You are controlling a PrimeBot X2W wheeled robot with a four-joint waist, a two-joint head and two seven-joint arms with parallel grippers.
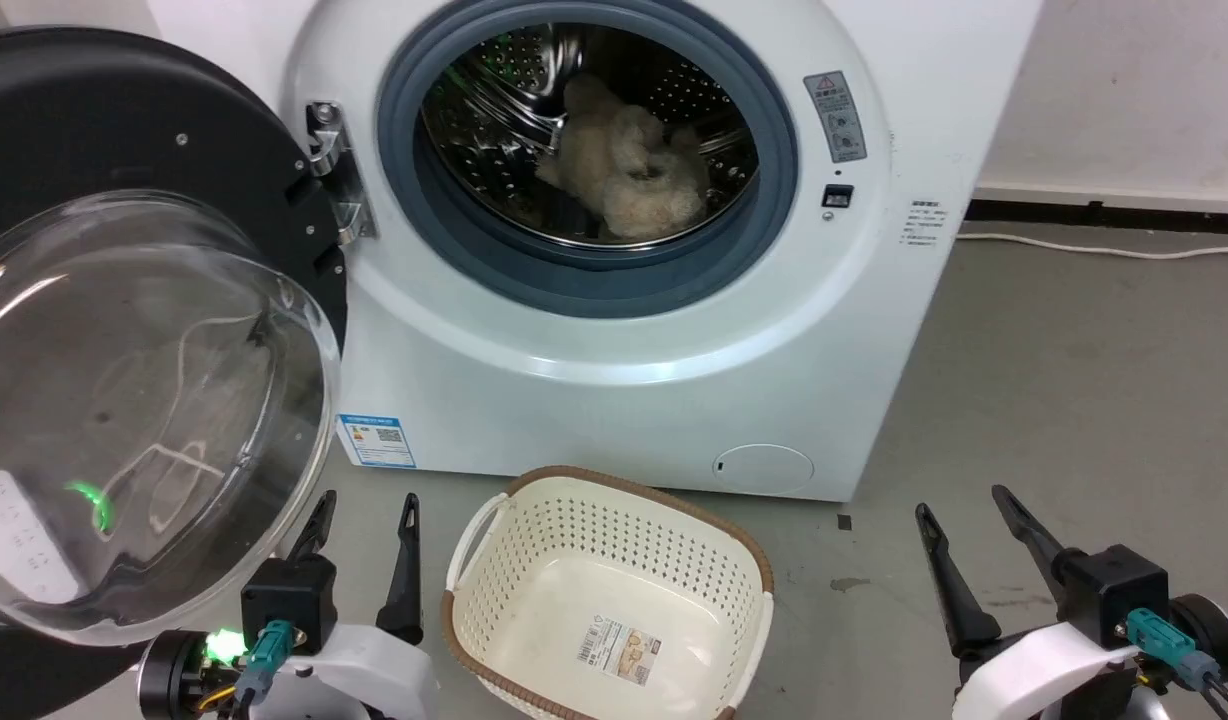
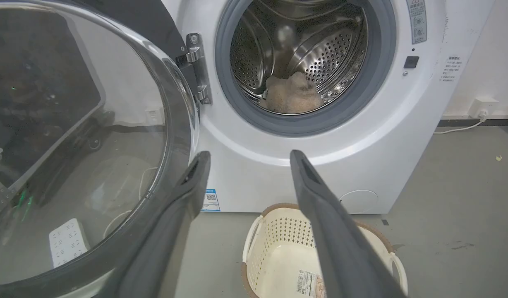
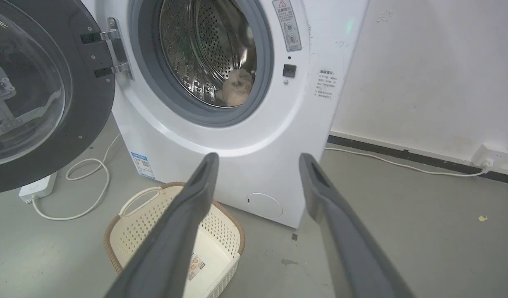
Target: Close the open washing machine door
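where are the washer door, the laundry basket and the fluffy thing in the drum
washing machine door [image 1: 144, 400]: head view, on its clear glass bowl
laundry basket [image 1: 614, 530]: head view, on its perforated back wall
fluffy beige item [image 1: 629, 165]: head view, on its middle

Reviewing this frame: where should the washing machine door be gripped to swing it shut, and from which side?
Probably the black rim of the washing machine door, low and far from the hinge, with the left gripper coming up from below, jaws straddling the rim. The glass bowl bulges smooth and offers no hold.
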